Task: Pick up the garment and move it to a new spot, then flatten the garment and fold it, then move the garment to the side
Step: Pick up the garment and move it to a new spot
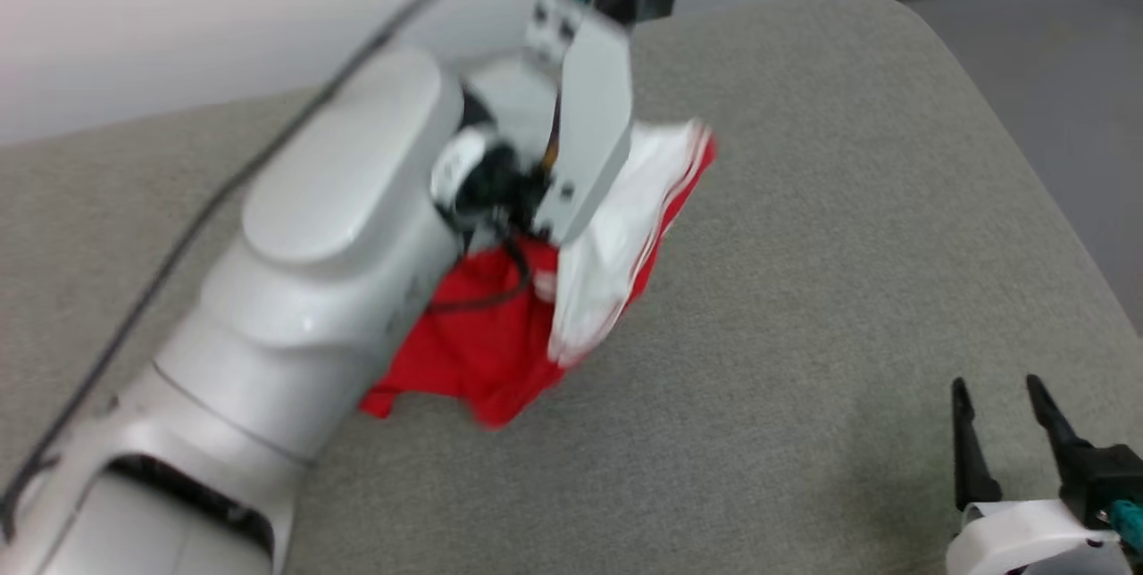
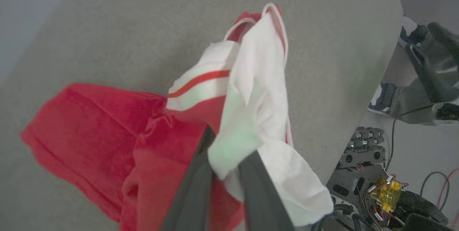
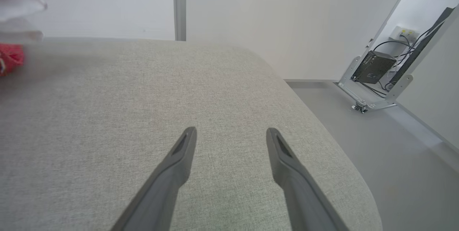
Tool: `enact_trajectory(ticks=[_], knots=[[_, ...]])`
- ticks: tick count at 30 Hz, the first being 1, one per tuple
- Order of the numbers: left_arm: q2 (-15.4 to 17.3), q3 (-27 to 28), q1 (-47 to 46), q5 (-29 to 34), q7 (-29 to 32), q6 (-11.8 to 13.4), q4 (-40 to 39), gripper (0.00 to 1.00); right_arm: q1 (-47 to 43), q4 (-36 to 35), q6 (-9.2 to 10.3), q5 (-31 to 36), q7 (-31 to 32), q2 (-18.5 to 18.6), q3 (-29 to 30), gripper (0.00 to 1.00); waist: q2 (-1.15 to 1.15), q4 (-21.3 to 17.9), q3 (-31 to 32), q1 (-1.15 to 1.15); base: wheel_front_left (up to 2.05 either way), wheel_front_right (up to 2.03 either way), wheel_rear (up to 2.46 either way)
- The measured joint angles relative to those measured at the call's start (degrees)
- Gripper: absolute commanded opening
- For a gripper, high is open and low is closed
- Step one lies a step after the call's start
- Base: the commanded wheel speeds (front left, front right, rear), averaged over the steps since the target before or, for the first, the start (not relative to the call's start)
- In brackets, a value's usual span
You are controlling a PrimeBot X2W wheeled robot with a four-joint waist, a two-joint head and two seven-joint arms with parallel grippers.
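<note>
Moving the garment [image 2: 107, 123]: left gripper [image 2: 229, 148] pinches its white sleeve; right gripper [image 3: 231, 134] gapes empty, near right. I should lay it down on the pad [image 1: 804, 245] and release it.

A robotics lab is suggested by bare white walls [image 3: 107, 1], a grey floor [image 3: 376, 145], a cabled black box [image 3: 373, 67] fixed to a metal frame [image 3: 401, 82], and exposed wiring [image 2: 383, 191] seen beside a grey padded surface [image 3: 143, 98].

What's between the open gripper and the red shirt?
Bare grey fabric surface lies between the right gripper and the jersey, as the head view shows.
</note>
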State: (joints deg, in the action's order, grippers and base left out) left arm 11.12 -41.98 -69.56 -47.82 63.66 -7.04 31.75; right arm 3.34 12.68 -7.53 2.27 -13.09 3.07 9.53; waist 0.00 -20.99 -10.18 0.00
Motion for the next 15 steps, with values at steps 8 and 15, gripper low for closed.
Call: enact_trajectory(ticks=[8, 15], knots=[[0.3, -3.1, 7.8, 1.3, -1.9, 0.9, 4.3, 0.12, 3.1, 2.8, 0.0, -3.0, 0.5, -0.1, -3.6, 1.0, 0.0, -2.3, -3.1, 0.0, 0.0, 0.0, 0.0], [0.9, -5.4, 11.5, 2.5, -3.8, 0.8, 9.0, 0.42, 5.8, 5.4, 0.0, -4.6, 0.5, -0.1, -5.9, 1.0, 0.0, -3.4, -4.9, 0.0, 0.0, 0.0, 0.0]])
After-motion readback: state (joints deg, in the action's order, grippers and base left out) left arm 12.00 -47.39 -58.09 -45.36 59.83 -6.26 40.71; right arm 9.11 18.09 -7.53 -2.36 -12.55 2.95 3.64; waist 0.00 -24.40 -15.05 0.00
